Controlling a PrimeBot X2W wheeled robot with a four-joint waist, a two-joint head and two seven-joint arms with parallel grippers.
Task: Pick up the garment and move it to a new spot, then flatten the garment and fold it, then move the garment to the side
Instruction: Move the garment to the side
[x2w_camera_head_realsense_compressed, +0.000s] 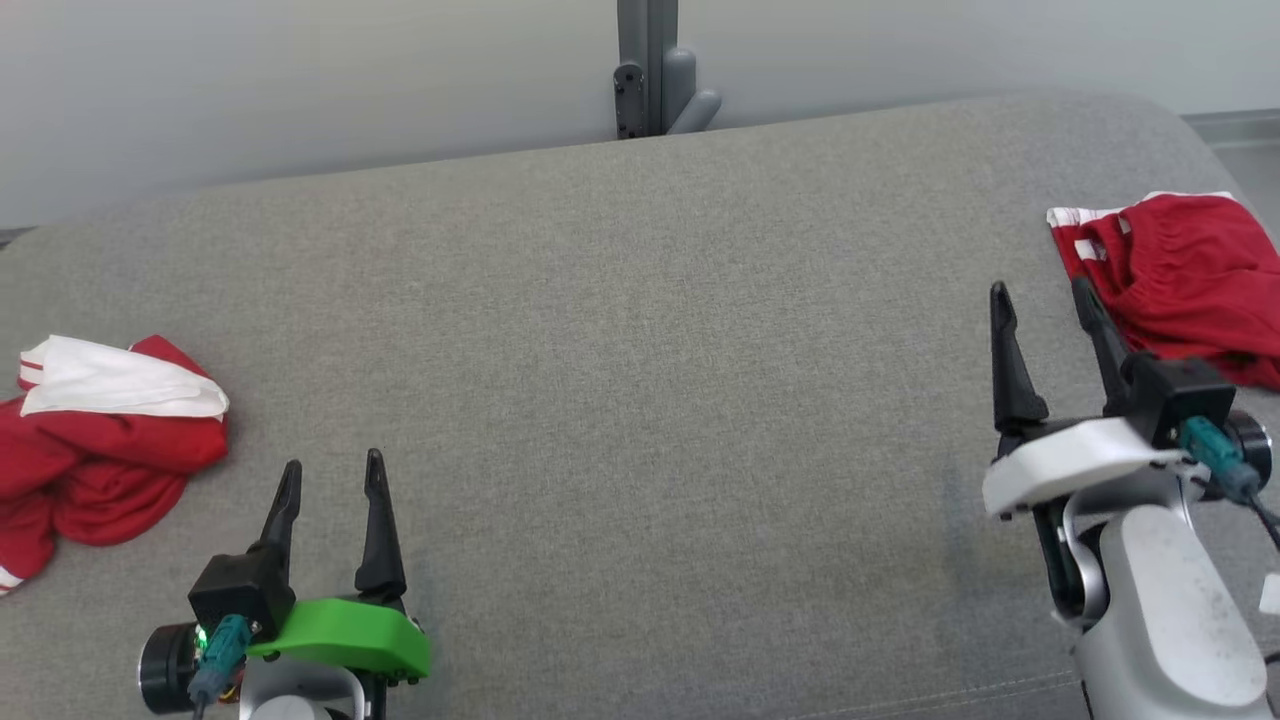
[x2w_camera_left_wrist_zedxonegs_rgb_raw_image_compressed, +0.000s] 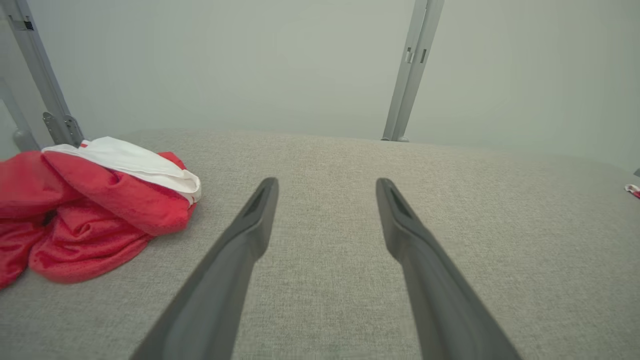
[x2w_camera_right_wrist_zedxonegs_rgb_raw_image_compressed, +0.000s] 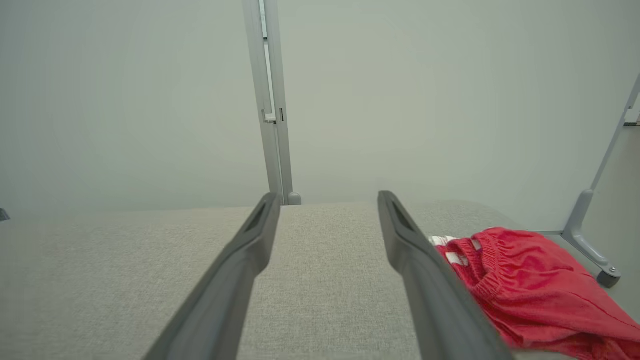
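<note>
My jaws stand spread and empty on both sides, left gripper (x2w_camera_head_realsense_compressed: 333, 460) and right gripper (x2w_camera_head_realsense_compressed: 1039, 287) over the grey cushion (x2w_camera_head_realsense_compressed: 640, 380). A crumpled red-and-white garment (x2w_camera_head_realsense_compressed: 110, 450) lies near my left gripper. A second red garment (x2w_camera_head_realsense_compressed: 1185, 275) lies just beside my right fingers.

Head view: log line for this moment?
left gripper open, empty | right gripper open, empty | left garment crumpled | right garment folded, ungrasped
</note>
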